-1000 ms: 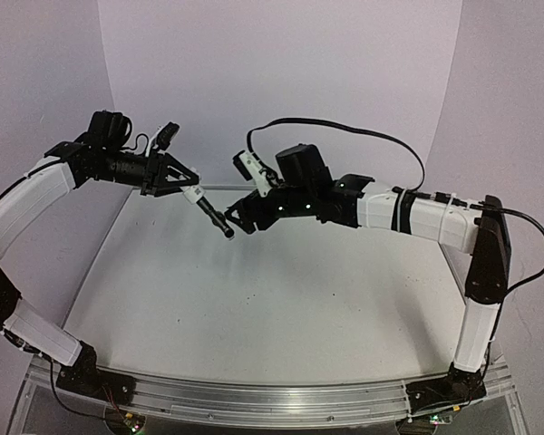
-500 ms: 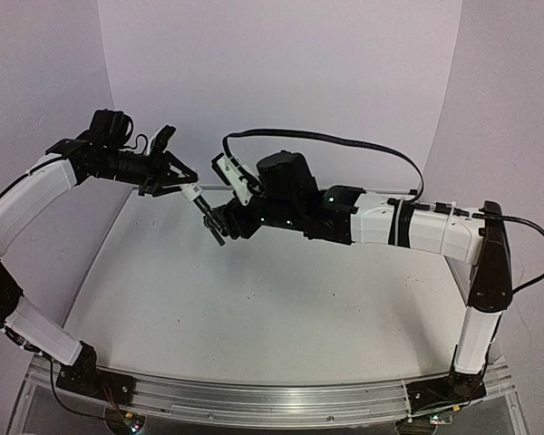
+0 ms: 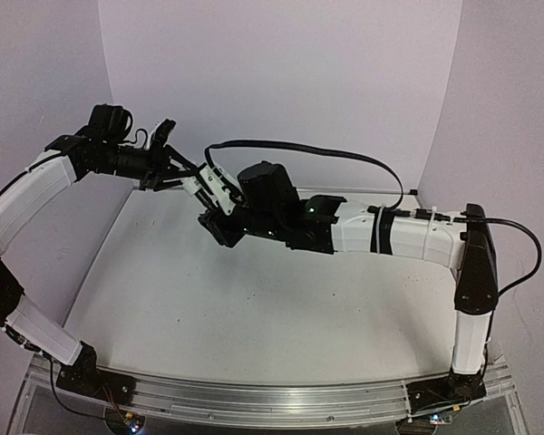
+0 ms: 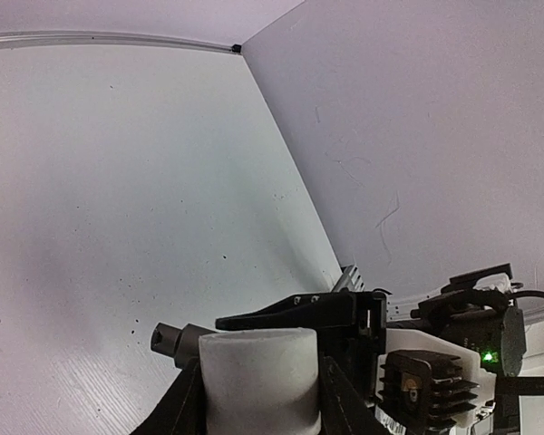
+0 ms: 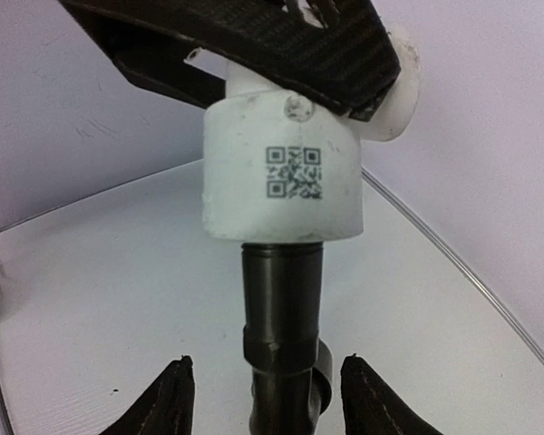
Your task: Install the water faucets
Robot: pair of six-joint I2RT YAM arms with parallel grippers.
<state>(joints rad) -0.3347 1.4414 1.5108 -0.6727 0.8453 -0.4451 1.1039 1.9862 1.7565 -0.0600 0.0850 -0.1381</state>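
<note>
Lilac walls, white desk [image 3: 281,308]: left end effector [image 3: 186,178] clamps the white fitting [image 5: 283,181] aloft, its black stem [image 5: 281,299] between the right end effector's [image 5: 270,391] parted, untouching fingers; centre first, then close gently.

White cylinder fitting [image 5: 283,177], bearing 1 QR code [image 5: 295,172], is being clamped from above by the left tool [image 5: 263,77]. Black stem [image 5: 281,317] is projecting downward from it, between the 2 fingertips of the right tool [image 5: 272,399], which are standing apart from it, over the counter [image 5: 91,299].
</note>
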